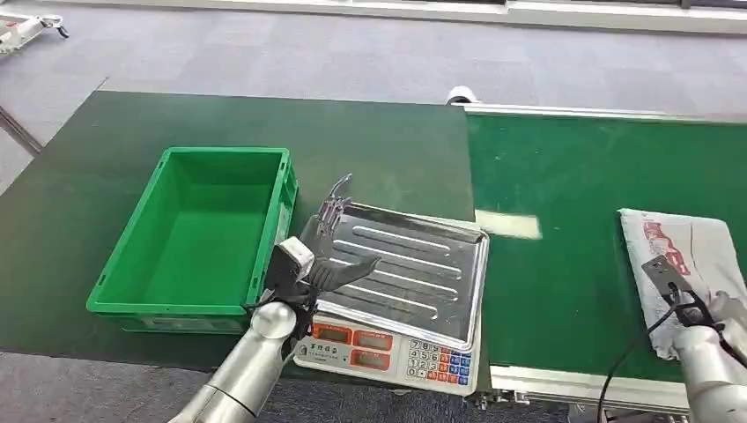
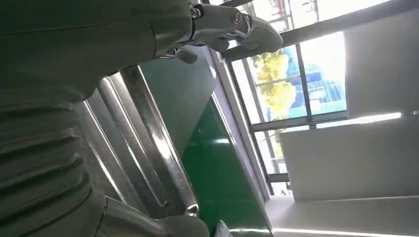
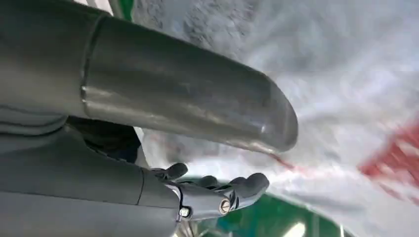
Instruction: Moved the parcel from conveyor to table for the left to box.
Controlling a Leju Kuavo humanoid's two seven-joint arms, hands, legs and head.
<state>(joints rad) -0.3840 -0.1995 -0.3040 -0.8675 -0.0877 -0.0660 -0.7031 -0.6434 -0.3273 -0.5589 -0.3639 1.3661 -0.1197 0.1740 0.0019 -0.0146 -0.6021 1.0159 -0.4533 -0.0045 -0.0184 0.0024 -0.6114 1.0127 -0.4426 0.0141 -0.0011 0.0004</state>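
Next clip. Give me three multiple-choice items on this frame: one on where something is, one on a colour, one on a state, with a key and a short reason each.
1. Where does the parcel lie?
A. in the crate
B. on the conveyor
C. on the scale tray

2. What colour is the crate?
A. green
B. blue
C. grey

3. How is the left hand?
A. holding the parcel
B. gripping the crate rim
C. open, fingers spread over the scale tray

Key: 1 B, the parcel rests on the conveyor belt at the right, with the right hand at it. 2 A, walls and floor are green. 3 C, the head view shows its fingers apart and nothing in them.
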